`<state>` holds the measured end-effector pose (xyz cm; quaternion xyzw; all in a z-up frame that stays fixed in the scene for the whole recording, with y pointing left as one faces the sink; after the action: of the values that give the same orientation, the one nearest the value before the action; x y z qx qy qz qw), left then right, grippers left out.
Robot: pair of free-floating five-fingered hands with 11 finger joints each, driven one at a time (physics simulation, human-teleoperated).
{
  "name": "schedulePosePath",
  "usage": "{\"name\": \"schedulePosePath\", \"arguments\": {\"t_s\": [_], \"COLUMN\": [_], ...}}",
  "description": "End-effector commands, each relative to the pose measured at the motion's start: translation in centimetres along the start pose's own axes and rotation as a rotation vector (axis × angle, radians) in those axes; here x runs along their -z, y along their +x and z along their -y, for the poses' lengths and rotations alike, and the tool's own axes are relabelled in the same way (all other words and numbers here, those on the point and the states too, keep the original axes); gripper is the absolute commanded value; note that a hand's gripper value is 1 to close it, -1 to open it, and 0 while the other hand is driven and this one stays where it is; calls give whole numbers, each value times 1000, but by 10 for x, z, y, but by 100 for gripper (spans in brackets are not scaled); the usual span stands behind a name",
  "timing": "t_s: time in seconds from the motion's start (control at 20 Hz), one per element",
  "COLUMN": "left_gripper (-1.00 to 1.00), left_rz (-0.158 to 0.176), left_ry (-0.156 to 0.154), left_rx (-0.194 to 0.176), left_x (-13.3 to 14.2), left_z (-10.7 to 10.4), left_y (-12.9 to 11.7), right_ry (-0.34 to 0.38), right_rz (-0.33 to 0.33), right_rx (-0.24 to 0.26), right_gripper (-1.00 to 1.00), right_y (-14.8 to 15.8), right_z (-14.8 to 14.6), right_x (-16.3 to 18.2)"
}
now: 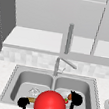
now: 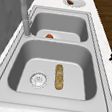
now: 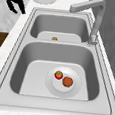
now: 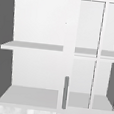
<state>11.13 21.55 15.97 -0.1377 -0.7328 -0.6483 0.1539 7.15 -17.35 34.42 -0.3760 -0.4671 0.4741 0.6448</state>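
Across the white tabletop point(image 1: 1, 69) sat a double sink point(image 2: 60, 106), with its tap point(image 1: 56, 66) at 12 o'clock on the rim, seen from the front.

- **Red ball:** A big red ball point(image 1: 49, 105) hung at 6 o'clock in the front view, covering the divider betw. the basins.
- **R basin:** A white plate point(image 3: 74, 89) lay flat on the floor here. It carried a brown patty point(image 3: 67, 81) & a small red fruit w/ green top point(image 3: 58, 75) at the patty's 10 o'clock, just beside it.
- **L basin:** A bread stick point(image 2: 59, 77) lay flat and untouched, w/ the drain point(image 2: 38, 79) behind it, near but apart.
- **Left hand point(image 1: 23, 102):** It hovered at approx. 7 o'clock of the sink, nearest the bread. I couldn't tell its grip, but the bread lay free of it.
- **Right hand point(image 1: 75, 99):** It hovered at approx. 4 o'clock, nearest the plate. Grip unclear too, and the right side view showed nothing on the plate but the food.

Neither the bread nor the plate had been lifted.
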Motion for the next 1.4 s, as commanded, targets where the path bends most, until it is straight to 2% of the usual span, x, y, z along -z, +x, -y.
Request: {"name": "schedulePosePath", "arguments": {"t_s": [0.0, 0.25, 0.3, 0.35, 0.45, 1.05, 1.35], "left_gripper": [0, 0, 0, 0, 0, 0, 0], "left_rz": [0, 0, 0, 0, 0, 0, 0], "left_ry": [0, 0, 0, 0, 0, 0, 0], "left_rx": [0, 0, 0, 0, 0, 0, 0], "left_x": [0, 0, 0, 0, 0, 0, 0], "left_z": [0, 0, 0, 0, 0, 0, 0], "left_y": [0, 0, 0, 0, 0, 0, 0], "right_ry": [0, -16, -40, -55, -45, -158, -149], "right_rz": [-1, 3, 7, 3, -15, -60, -103], "right_rx": [-4, -2, 22, 76, 130, 250, 308], "right_gripper": [-100, -100, -100, -100, -100, -100, -100], "right_y": [0, 3, 5, 9, 9, 18, 23], "right_z": [-1, -2, 1, 4, 4, 10, 17], "right_x": [0, 0, -1, -3, -4, -17, -26]}}
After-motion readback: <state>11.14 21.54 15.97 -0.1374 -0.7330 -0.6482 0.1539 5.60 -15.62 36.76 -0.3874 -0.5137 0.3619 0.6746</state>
